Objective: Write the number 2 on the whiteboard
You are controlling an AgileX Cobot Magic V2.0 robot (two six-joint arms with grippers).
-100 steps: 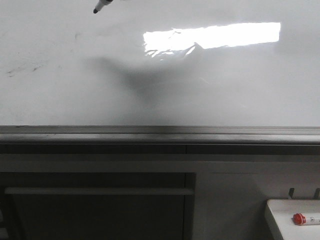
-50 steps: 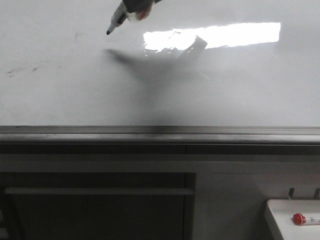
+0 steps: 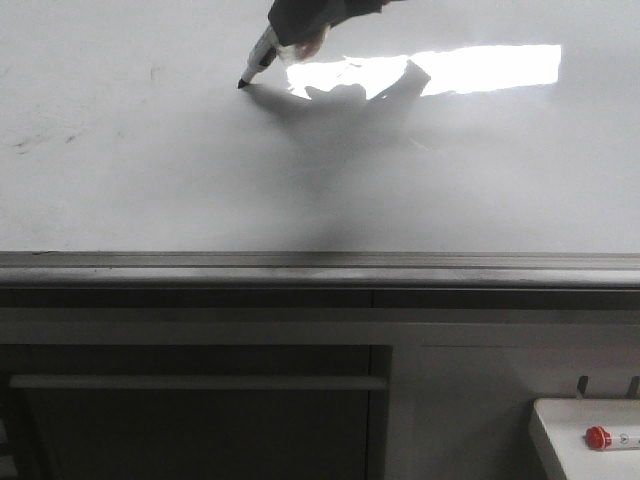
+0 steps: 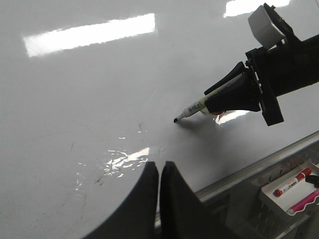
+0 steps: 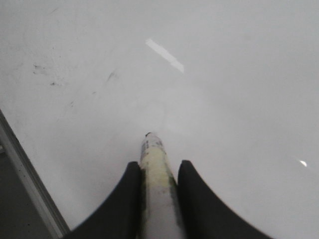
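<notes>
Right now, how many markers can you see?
3: one in the right tool, its tip at the whiteboard; a red-capped one and a pink one in the tray below the board. Others may be hidden.

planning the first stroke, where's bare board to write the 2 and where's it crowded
The whiteboard is unmarked between the marker tip and the grey rail, and rightward under the light reflection. Faint smudges sit at its left. The right hand crowds the top.
</notes>
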